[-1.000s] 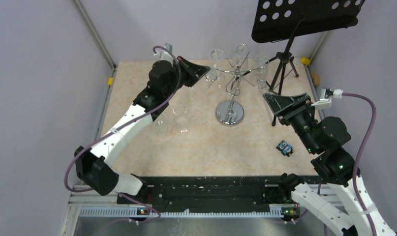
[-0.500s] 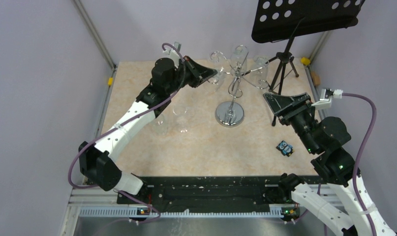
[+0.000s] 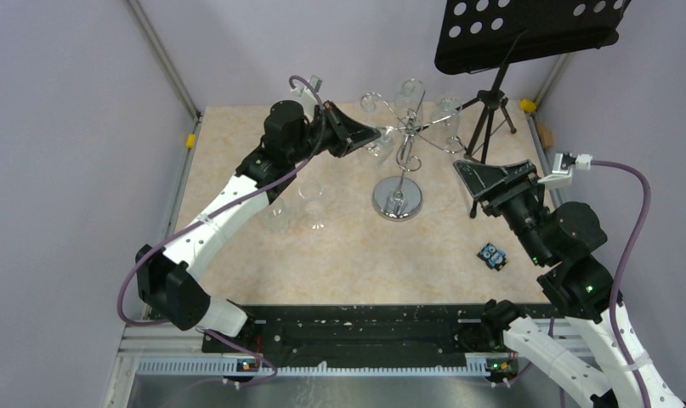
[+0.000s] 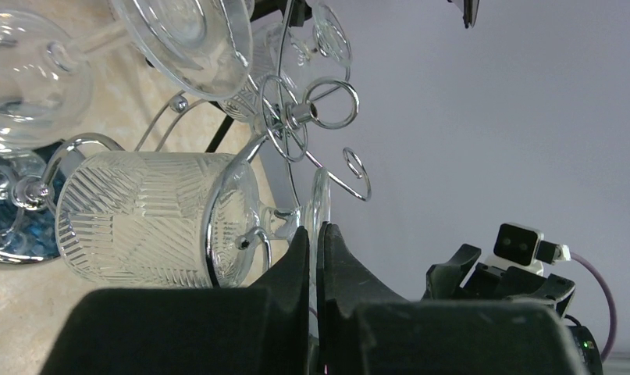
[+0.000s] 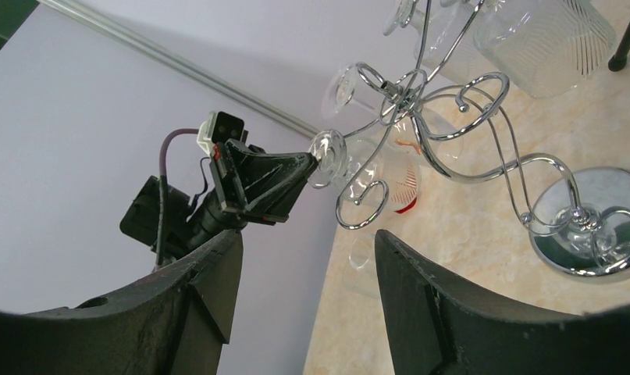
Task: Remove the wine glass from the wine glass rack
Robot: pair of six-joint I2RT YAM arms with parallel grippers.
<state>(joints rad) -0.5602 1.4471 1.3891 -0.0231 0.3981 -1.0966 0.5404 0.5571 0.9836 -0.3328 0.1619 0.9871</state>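
Observation:
The chrome wine glass rack (image 3: 398,199) stands at the back middle of the table, with several clear glasses hanging upside down from its curled arms. My left gripper (image 3: 375,134) is at the rack's left arm. In the left wrist view my left gripper (image 4: 317,230) is shut on the edge of the round foot of a ribbed wine glass (image 4: 140,219) that still hangs in a wire loop. The right wrist view shows the same grip on the foot (image 5: 329,158). My right gripper (image 3: 467,187) is open and empty, right of the rack, also in its own view (image 5: 307,234).
Two clear glasses (image 3: 312,197) (image 3: 277,217) stand upright on the table left of the rack. A black tripod music stand (image 3: 490,123) stands at the back right, close to the rack. A small blue object (image 3: 492,255) lies near my right arm.
My left gripper has moved right to the rack's left arm and closed on the hanging glass's foot. The right arm has not moved.

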